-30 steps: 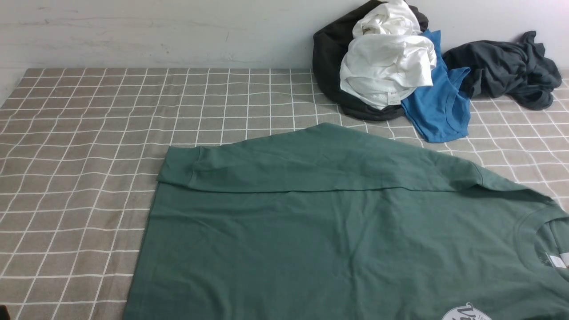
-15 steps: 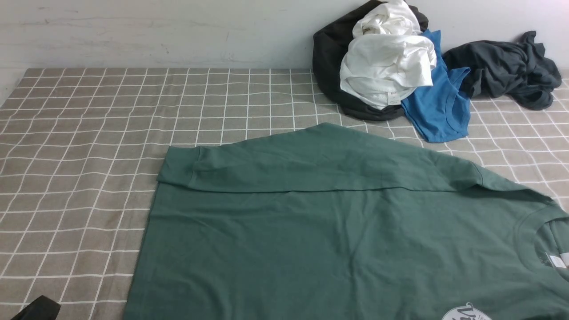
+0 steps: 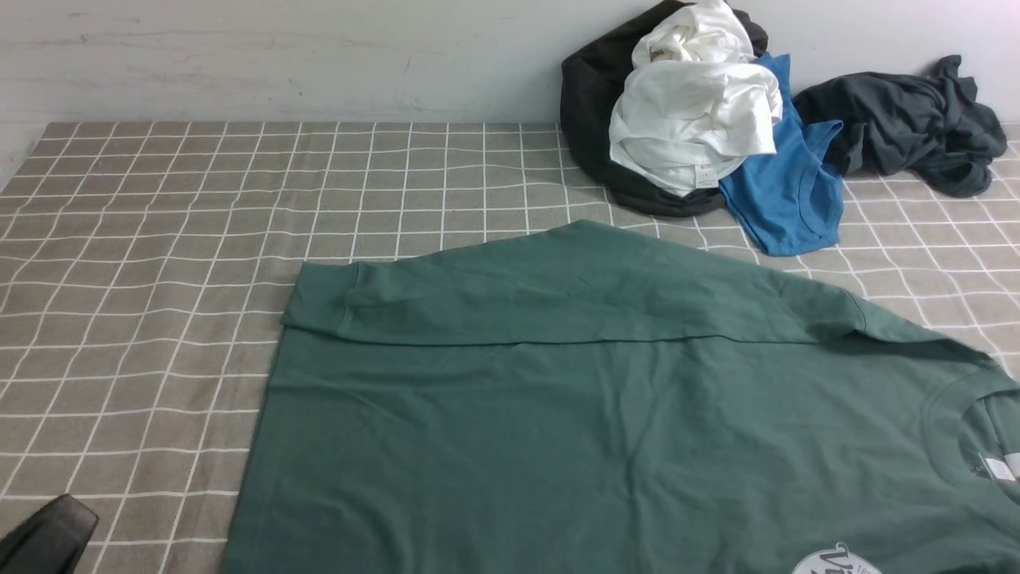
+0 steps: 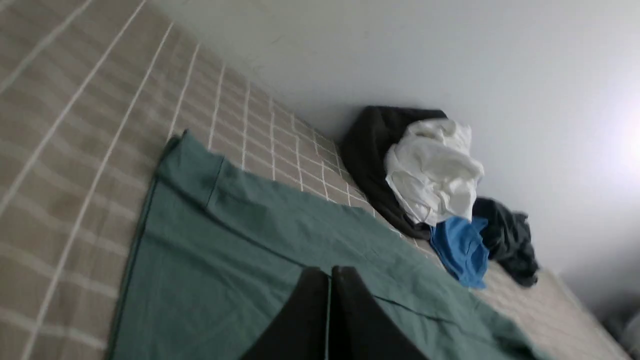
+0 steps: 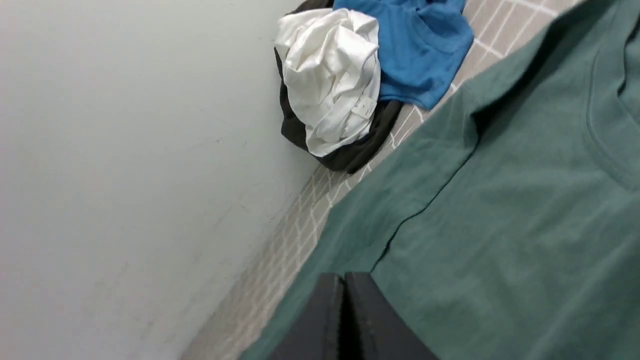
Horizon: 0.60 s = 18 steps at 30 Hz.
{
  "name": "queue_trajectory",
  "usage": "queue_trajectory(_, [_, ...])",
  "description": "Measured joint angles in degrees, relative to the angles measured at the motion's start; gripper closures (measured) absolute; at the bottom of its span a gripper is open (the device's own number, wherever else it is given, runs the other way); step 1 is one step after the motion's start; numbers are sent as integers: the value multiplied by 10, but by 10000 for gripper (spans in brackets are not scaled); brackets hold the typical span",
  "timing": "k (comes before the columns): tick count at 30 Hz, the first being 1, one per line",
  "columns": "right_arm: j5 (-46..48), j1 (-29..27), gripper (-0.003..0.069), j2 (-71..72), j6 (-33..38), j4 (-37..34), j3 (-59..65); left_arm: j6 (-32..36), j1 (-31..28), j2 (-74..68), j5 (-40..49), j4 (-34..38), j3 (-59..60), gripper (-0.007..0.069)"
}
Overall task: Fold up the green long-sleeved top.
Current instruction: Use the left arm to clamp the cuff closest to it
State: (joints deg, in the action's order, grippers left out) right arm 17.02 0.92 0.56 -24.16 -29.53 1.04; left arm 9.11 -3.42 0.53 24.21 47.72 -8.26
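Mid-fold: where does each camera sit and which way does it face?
Front view: between the arms, facing the wall over the green long-sleeved top; only the left arm's dark tip shows.
Left wrist view: on the left arm, looking past the shut left gripper across the top.
Right wrist view: on the right arm, past the shut right gripper.
All share the white garment.

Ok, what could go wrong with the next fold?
The left gripper and right gripper are both shut; pushing into the green top closed would likely bunch it. The folded sleeve lies loose across the body and could slide off. The blue garment lies near the far shoulder and might get dragged.
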Motion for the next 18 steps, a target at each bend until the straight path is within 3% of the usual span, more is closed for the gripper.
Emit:
queue_trajectory(3, [-1, 0, 673, -14, 90, 36, -37, 77, 0, -62, 73, -46, -90, 631])
queue_trajectory(10, [16, 0, 673, -209, 265, 111, -218, 126, 1, -319, 265, -220, -286, 631])
queue_trajectory(14, [147, 3, 673, -331, 360, 112, -343, 138, 40, -443, 343, -311, -345, 623])
queue_trajectory(18, [332, 58, 673, -437, 419, 84, -429, 139, 151, -542, 387, -354, -343, 559])
